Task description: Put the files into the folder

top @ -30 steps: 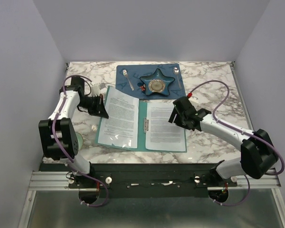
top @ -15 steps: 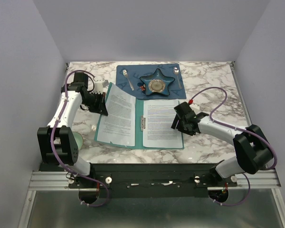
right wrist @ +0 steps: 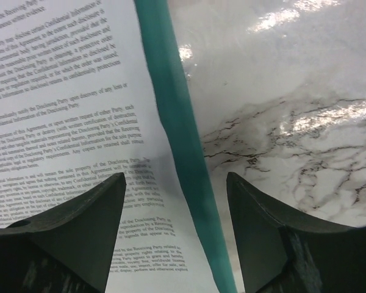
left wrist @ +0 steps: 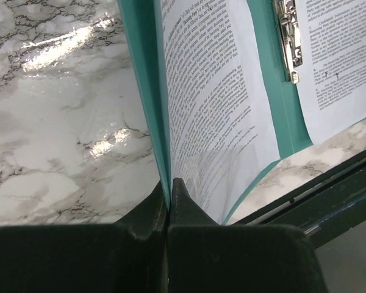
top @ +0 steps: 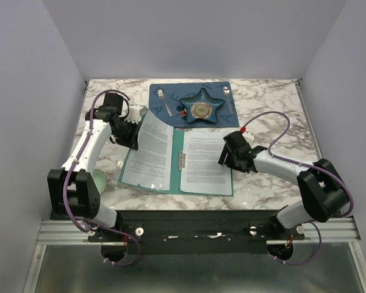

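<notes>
The teal folder (top: 177, 160) lies open on the marble table, its silver clip (left wrist: 287, 36) at the spine. One printed file sheet (top: 152, 152) rests on the left cover and another sheet (top: 206, 162) on the right half. My left gripper (top: 134, 135) is shut on the left cover's outer edge, which is tilted up off the table. In the left wrist view the teal cover (left wrist: 143, 91) runs into the closed fingertips, with the sheet (left wrist: 213, 91) beside it. My right gripper (top: 227, 155) hovers open over the folder's right edge (right wrist: 177, 122) and the sheet (right wrist: 67, 110).
A dark blue placemat (top: 171, 91) with a star dish (top: 201, 108), a fork and a spoon lies at the back, just beyond the folder. A pale green object (top: 97, 180) sits by the left arm's base. The table's front edge is close to the folder.
The left gripper has lifted the left cover and swung it inward, so that half looks narrower. The folder has slid a little left. The right gripper has moved down to the folder's right edge.
</notes>
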Controlling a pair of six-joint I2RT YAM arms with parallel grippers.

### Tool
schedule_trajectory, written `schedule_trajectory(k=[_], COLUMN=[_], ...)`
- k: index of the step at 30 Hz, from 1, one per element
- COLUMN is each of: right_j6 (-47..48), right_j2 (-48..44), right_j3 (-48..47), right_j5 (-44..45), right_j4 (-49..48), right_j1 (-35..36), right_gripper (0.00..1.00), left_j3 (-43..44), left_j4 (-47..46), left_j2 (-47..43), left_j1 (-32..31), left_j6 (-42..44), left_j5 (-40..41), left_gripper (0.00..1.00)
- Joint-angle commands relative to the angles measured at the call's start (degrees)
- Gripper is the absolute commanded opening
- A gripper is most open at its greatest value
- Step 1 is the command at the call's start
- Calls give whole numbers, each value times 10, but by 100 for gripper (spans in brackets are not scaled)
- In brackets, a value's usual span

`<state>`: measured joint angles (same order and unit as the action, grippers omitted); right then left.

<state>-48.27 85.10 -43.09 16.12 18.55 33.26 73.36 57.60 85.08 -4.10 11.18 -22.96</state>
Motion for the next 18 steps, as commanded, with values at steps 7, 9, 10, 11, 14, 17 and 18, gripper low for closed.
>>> schedule_trajectory(k=[7, 9, 10, 11, 14, 17, 18], right_j6=[-19, -30, -33, -36, -40, -38, -38], right_j2=[26, 24, 23, 20, 13, 11, 12], right_j3=[61, 78, 85, 99, 120, 129, 129], right_j5=[-85, -96, -99, -103, -107, -110, -110], right_j4=[-89, -106, -110, -117, -125, -126, -127], right_j1=[-2, -2, -2, -2, -2, -2, -2], right_gripper=[69, 68, 68, 67, 66, 65, 65], left_j3=[20, 33, 48, 56, 83, 106, 111], left_j4=[30, 32, 33, 35, 33, 32, 32], left_j2=[-25, -24, -24, -23, -22, -17, -15], left_j1=[-116, -135, -139, -142, -148, -153, -154], left_j6=[-46, -66, -73, -79, -109, -150, -154], left_j5=[47, 28, 14, -1, -79, -162, -177], left_gripper=[4, 13, 19, 27, 61, 75, 81])
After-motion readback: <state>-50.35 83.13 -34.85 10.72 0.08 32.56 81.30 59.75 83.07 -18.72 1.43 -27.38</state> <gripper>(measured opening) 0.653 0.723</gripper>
